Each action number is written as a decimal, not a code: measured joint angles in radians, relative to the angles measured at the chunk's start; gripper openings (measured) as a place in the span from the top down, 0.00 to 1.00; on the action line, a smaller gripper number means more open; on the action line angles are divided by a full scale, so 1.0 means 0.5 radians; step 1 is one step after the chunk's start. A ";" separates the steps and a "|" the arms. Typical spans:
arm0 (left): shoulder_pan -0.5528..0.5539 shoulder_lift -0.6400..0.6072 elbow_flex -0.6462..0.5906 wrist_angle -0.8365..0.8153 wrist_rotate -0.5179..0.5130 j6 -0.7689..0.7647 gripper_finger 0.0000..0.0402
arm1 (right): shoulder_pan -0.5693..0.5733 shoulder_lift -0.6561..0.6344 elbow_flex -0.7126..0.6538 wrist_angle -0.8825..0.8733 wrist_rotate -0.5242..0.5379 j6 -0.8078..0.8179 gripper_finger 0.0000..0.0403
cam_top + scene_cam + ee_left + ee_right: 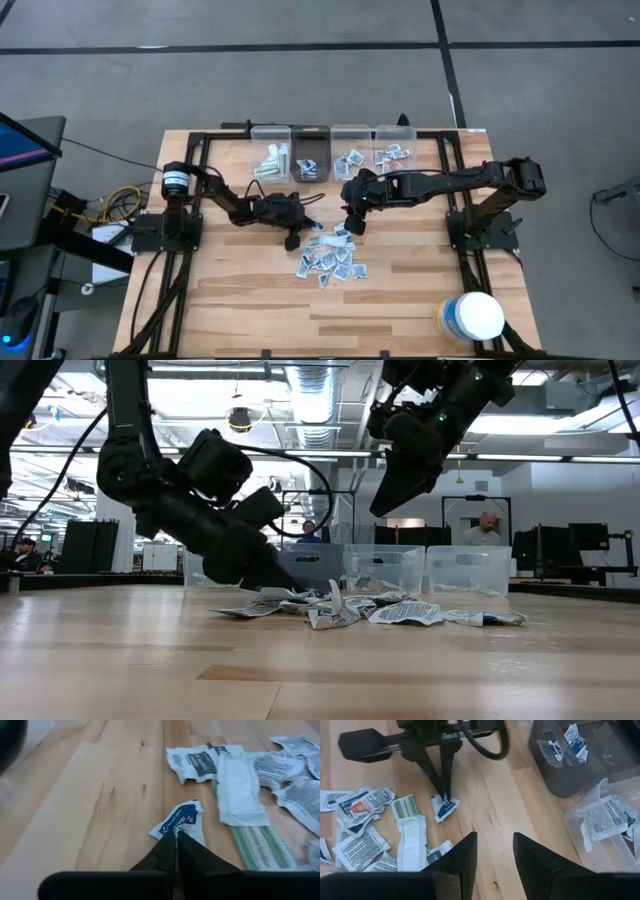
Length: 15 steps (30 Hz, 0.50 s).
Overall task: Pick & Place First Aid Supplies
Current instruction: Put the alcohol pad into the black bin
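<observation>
On the left of the table, the left gripper (291, 240) is down at the wood with its fingers (170, 851) pinched together on the edge of a blue-printed packet (181, 821), which lies on the table surface just left of the main scatter. In the right wrist view the same packet (444, 808) sits under the two closed fingertips, apart from the other supplies.

Toward the middle, the pile of packets (332, 257) is spread over the boards on the near side of both grippers: white-grey paper packets with dark print, a long white strip (239, 790) and a green-striped strip (256, 842) beside it.

Along the far edge stand three clear bins (331, 135) and a dark grey one, each holding a few packets.

Right of centre, the right gripper (353, 226) hangs above the table with its fingers (457, 857) parted about halfway and nothing between them.

At the near right corner stands a white round tub (472, 316).
</observation>
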 joint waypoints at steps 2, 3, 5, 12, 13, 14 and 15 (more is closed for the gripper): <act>-0.009 -0.051 -0.003 -0.042 -0.014 0.002 0.96 | -0.001 0.000 0.000 -0.002 0.000 0.000 0.70; -0.010 -0.084 -0.010 -0.054 -0.017 0.009 0.97 | 0.000 0.000 0.000 -0.002 0.000 0.000 0.70; -0.010 -0.152 -0.012 -0.110 -0.052 0.060 0.98 | 0.000 0.000 0.000 -0.002 0.000 0.000 0.70; -0.009 -0.507 -0.009 -0.229 -0.284 0.360 0.96 | -0.001 0.000 0.000 -0.002 0.000 0.000 0.70; -0.009 -0.558 -0.009 -0.232 -0.324 0.390 0.96 | -0.001 0.001 0.000 0.000 0.000 0.000 0.70; -0.009 -0.607 -0.008 -0.231 -0.358 0.431 0.96 | -0.001 0.001 0.000 0.002 0.000 0.000 0.70; -0.008 -0.650 -0.008 -0.232 -0.393 0.469 0.97 | -0.001 0.001 0.000 0.002 0.000 0.000 0.70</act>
